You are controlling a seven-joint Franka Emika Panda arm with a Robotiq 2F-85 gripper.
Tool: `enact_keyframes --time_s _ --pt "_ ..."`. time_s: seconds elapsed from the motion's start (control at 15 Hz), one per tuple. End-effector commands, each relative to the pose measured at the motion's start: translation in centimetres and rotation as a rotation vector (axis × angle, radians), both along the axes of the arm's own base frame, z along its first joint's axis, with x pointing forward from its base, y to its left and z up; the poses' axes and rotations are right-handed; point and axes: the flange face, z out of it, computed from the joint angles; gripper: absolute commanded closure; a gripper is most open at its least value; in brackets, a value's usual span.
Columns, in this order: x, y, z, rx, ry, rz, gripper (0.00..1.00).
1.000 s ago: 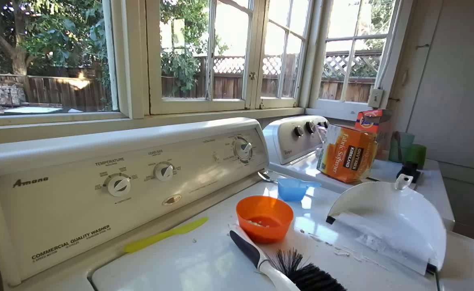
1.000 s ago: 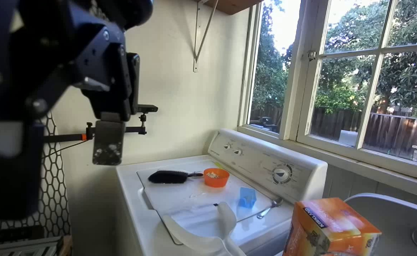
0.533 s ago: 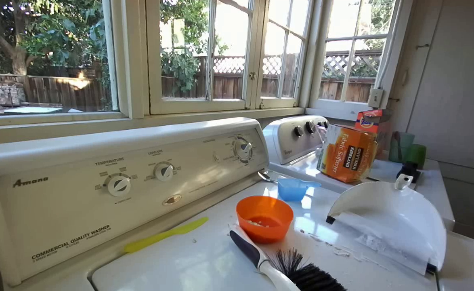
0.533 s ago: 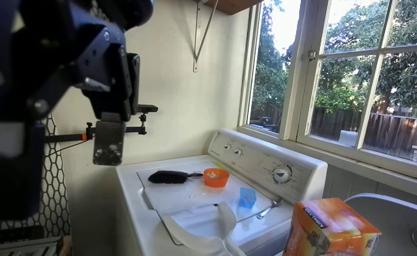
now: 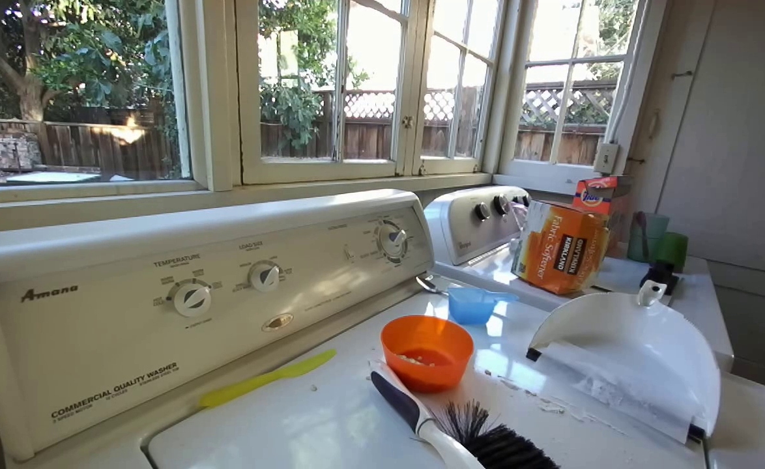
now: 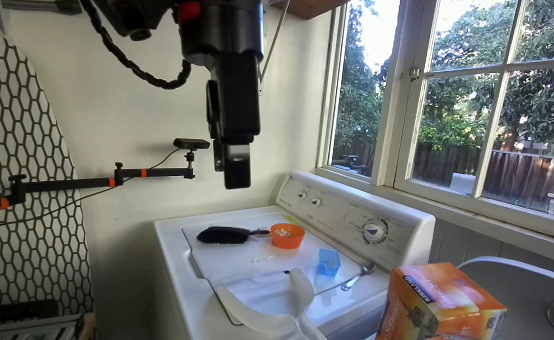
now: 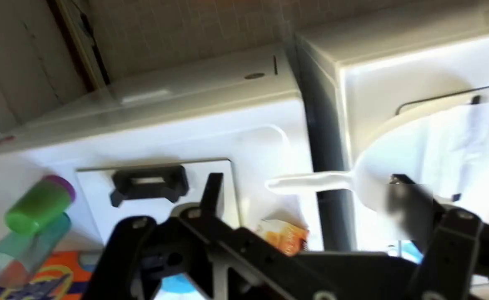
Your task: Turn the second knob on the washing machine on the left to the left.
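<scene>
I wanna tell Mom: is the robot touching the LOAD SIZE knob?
No, in an exterior view the LOAD SIZE knob shows fully, with nothing against it.

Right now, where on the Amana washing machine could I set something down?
Two patches look free on the washing machine: a wide one between the yellow utensil and the brush, with just a speck, and a narrow strip along the control panel, between the utensil and the spoon. It's crowded around the orange bowl, blue cup and dustpan.

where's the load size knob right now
In both exterior views, the load size knob is on the washing machine panel, right of the temperature knob.
</scene>
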Motion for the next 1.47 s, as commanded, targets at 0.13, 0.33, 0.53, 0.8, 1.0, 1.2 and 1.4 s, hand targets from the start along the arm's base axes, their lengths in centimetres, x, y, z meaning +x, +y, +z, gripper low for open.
enact_keyframes --time_s 0.13,0.33,0.53,0.8,1.0,1.2,1.4 --pt "3.6 8.0 -0.8 0.105 -0.073 0.231 0.00" --pt "5.1 11.5 -1.6 0.152 -0.089 0.346 0.00" --pt "4.8 12.1 -1.7 0.141 -0.079 0.373 0.00" --pt "5.3 13.1 -2.2 0.146 -0.069 0.431 0.00" --pt "5.3 13.1 -2.1 0.146 -0.070 0.437 0.00" --pt "5.7 14.3 -2.4 0.161 -0.067 0.449 0.00" --pt "7.0 18.6 -2.8 0.241 -0.121 0.567 0.00"
